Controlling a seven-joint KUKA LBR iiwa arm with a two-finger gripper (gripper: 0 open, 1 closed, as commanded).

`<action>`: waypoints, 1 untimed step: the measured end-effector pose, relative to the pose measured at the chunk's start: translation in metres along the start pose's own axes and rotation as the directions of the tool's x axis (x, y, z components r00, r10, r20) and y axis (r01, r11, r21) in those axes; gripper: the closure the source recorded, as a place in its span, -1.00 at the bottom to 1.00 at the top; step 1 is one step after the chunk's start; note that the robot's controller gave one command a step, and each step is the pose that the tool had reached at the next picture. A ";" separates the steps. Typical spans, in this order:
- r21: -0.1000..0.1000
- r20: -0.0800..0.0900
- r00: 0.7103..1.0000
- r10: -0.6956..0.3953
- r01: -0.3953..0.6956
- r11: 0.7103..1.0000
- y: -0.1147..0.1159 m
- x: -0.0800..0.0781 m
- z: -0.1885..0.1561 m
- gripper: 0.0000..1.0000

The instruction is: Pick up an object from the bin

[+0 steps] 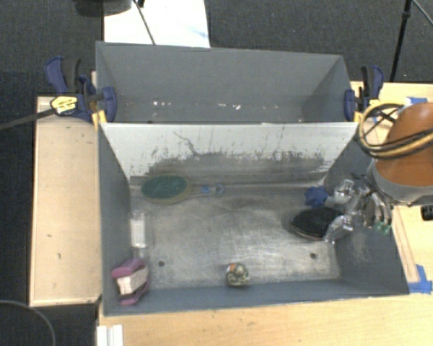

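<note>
My gripper (pixel 338 213) is low at the bin's right side, against the sloping right wall, and is open. A flat black oval thing (pixel 310 224) lies on the floor mostly left of the fingertips, close to the lower one, and I cannot tell whether they touch. A small blue thing (pixel 317 195) lies right behind the black one, near the upper finger (pixel 341 191). The right end of the black thing shows between the fingers.
A round green brush with a handle (pixel 166 188) lies at the back left. A small clear bottle (pixel 138 231) and a pink and purple thing (pixel 131 277) lie along the left wall. A small mottled ball (pixel 237 274) rests by the front wall.
</note>
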State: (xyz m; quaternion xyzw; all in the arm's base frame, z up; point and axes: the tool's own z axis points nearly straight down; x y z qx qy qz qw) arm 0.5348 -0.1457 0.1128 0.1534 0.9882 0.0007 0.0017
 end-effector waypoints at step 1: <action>0.001 0.008 0.998 -0.067 0.067 0.998 0.017 -0.009 -0.166 1.00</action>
